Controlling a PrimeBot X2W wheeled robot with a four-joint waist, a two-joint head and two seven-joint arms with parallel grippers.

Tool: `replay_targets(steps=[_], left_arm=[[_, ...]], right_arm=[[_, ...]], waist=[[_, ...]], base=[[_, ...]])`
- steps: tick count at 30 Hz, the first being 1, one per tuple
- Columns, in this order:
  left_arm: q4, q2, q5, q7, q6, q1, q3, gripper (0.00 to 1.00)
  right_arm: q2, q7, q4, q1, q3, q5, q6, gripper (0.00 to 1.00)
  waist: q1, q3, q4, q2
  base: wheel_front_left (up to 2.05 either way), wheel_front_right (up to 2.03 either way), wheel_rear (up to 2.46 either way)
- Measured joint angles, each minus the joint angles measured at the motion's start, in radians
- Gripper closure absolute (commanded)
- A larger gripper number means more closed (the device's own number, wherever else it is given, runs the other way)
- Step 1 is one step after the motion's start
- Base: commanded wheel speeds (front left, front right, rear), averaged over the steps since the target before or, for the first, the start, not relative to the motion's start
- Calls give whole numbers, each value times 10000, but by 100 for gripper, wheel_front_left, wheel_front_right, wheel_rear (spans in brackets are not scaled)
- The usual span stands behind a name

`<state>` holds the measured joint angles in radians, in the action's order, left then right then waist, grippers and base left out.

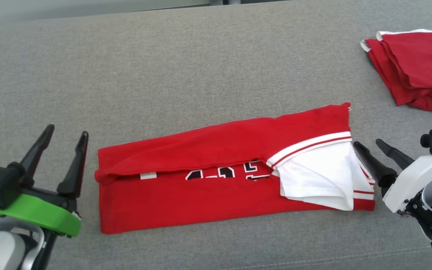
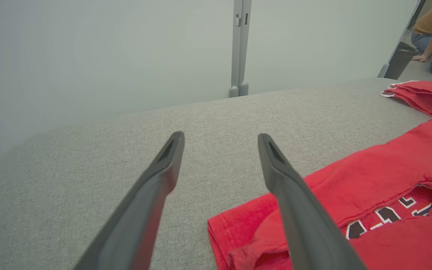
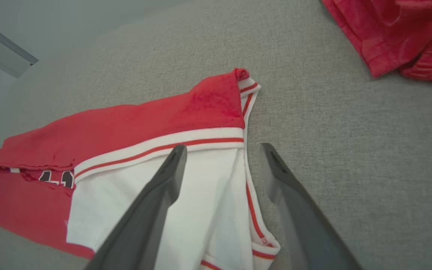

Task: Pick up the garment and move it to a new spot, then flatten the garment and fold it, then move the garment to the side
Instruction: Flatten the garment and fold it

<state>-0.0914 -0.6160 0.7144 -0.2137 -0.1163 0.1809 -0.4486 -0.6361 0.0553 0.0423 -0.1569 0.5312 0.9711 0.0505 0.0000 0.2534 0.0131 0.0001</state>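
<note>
The right gripper (image 3: 223, 149) rises from 6 o'clock with its fingers spread. One finger is over the white panel of the red garment (image 3: 126, 127), which stretches toward 9 o'clock. The other is over the grey cushion (image 3: 351, 157). Another red cloth (image 3: 399, 33) lies at 1 o'clock.

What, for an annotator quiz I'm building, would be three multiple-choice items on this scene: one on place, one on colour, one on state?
1. Where is the folded red pile relative to the jersey?
A) far right, apart
B) on top of it
C) under its left end

2. What colour is the turned-out flap at the jersey's right end?
A) blue
B) white
C) black

3. How is the left tool?
A) shut on the jersey
B) shut on the pile
C) open, holding nothing

Key: 1 A, it lies apart at the head view's upper right; 2 B, the flap beside the right tool shows white; 3 C, its fingers stand spread, nothing between.
</note>
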Motion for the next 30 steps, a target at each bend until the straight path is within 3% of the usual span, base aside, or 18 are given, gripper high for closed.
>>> replay_targets(steps=[15,20,21,22,23,24,30], left_arm=[[117,959,-773,-261,-31,-599,368,0],[435,1267,-1022,-293,-33,-1062,966,0],[433,1321,-1043,-295,-33,-1092,1026,0],[435,1367,-1045,-295,-31,-1111,1083,0],[433,1419,-1049,-295,-31,-1124,1149,0],[430,1478,-1076,-295,-33,-1143,1198,0],[430,1661,-1229,-341,-33,-1302,1384,0]], right_arm=[[247,663,1950,-504,-19,395,107,0],[587,884,2274,-553,29,888,-153,0],[648,915,2316,-576,23,959,-153,6],[708,953,2366,-606,10,1043,-182,29],[740,963,2418,-633,4,1106,-242,60],[755,984,2468,-662,-2,1149,-259,100],[1095,1174,2780,-709,-364,1960,-533,100]], waist=[[0,386,967,0],[0,282,1127,0],[0,267,1135,0],[0,259,1138,0],[0,252,1138,0],[0,242,1136,-1],[0,181,1084,0]], base=[[0,0,0],[0,0,0],[0,0,0],[0,0,0],[0,0,0],[0,0,0],[0,0,0]])
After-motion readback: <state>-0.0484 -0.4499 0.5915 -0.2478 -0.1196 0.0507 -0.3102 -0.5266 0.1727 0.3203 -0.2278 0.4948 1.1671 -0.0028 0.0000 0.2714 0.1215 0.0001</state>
